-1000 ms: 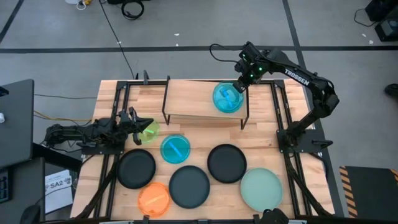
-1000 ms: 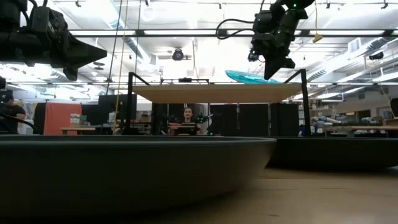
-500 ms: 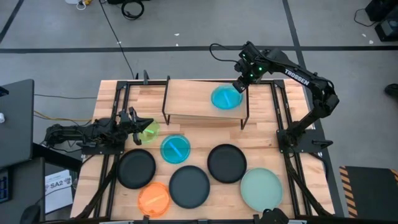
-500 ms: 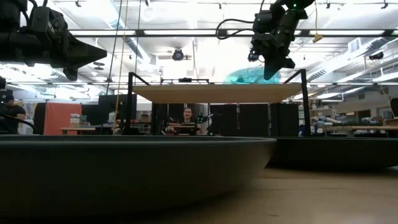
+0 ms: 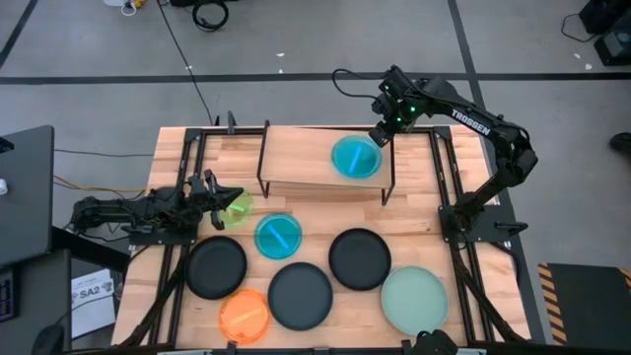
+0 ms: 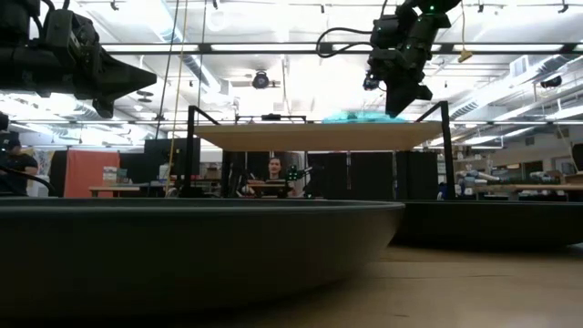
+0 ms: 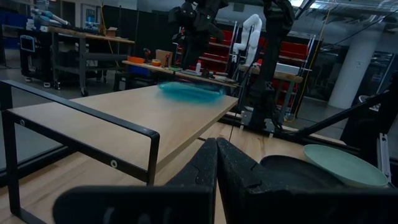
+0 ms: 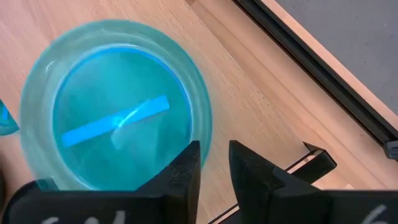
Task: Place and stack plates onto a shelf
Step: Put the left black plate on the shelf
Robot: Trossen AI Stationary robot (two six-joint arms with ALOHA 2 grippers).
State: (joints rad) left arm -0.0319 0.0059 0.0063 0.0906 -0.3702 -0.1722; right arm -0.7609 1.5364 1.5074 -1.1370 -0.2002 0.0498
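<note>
A small translucent blue plate [image 5: 356,157] wobbles on the right half of the light-wood shelf [image 5: 301,163], seen edge-on in the low view [image 6: 364,117]. My right gripper [image 8: 214,163] hovers just above the plate's far right rim, fingers slightly open, touching nothing. My left gripper [image 5: 225,196] is shut and raised over the table's left side, beside the lime green plate [image 5: 237,208]. A second blue plate [image 5: 278,236], three black plates [image 5: 216,266] [image 5: 300,294] [image 5: 360,258], an orange plate [image 5: 244,316] and a mint plate [image 5: 415,301] lie on the tabletop.
The shelf's left half [image 5: 296,158] is bare wood. Black metal frame rails [image 5: 446,177] run along both sides of the table. The plates on the tabletop fill most of its near half. A person [image 6: 275,169] sits in the room beyond the table.
The blue plate stood tilted on the shelf, its rim raised by my right gripper. It has dropped and is still wobbling on the shelf top. Both arms have stayed where they were.
</note>
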